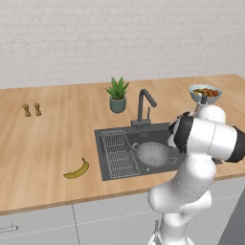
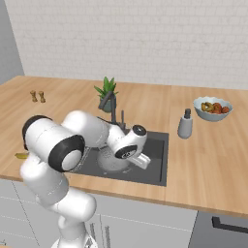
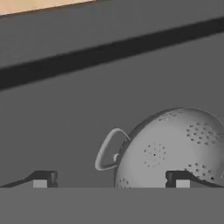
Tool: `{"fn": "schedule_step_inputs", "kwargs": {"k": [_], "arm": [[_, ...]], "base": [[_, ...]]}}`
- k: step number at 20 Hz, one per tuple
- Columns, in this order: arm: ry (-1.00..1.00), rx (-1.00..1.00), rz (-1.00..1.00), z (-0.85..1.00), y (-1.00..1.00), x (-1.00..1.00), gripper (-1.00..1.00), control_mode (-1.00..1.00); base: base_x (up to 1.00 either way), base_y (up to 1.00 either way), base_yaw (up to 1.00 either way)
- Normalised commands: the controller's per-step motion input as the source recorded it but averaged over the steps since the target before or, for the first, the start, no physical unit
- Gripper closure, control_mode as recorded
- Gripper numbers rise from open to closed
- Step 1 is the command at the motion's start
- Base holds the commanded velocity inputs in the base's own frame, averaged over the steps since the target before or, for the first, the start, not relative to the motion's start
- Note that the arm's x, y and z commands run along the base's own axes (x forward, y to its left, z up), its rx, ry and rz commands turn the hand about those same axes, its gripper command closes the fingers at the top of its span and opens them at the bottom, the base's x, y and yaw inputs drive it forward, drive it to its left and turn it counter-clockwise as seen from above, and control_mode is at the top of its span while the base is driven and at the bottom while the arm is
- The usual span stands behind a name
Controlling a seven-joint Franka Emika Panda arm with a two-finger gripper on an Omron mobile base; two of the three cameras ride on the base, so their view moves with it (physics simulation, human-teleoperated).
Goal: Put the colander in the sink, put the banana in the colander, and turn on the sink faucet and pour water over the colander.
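The silver perforated colander [image 1: 152, 153] sits inside the dark sink [image 1: 106, 139], right of the wire rack [image 1: 118, 154]. In the hand view the colander [image 3: 175, 144] lies close ahead with one loop handle toward the middle. My gripper [image 3: 111, 180] is open just above it, fingers wide apart and nothing between them. From the right base view my hand [image 2: 131, 145] hangs low over the basin, partly covering the colander [image 2: 110, 162]. The yellow banana [image 1: 77, 170] lies on the wooden counter left of the sink. The dark gooseneck faucet [image 1: 144, 107] stands behind the basin.
A potted plant [image 1: 117, 95] stands left of the faucet. A pale fruit bowl [image 2: 212, 108] and a grey soap dispenser [image 2: 185, 124] sit on the counter right of the sink. Two small shakers [image 1: 31, 110] stand far left. The counter's front edge runs close below the sink.
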Motion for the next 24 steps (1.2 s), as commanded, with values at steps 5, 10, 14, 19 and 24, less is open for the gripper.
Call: {"fn": "schedule_step_inputs", "kwargs": {"k": [5,10,14,19,24], "arm": [[0.02,0.02,0.0,0.65,-0.15,-0.77,-1.0,-1.0],[0.0,0.0,-0.04,0.68,0.0,-0.78,-1.0,-1.0],[0.0,0.02,-0.12,0.66,0.12,-0.69,-1.0,-1.0],[0.0,0.0,-0.16,0.45,0.35,-0.72,-1.0,-1.0],[0.0,0.0,-0.1,0.33,0.49,-0.69,-1.0,-1.0]], "base": [[0.0,0.0,0.0],[0.0,0.0,0.0],[0.0,0.0,0.0],[0.0,0.0,0.0],[0.0,0.0,0.0]]}}
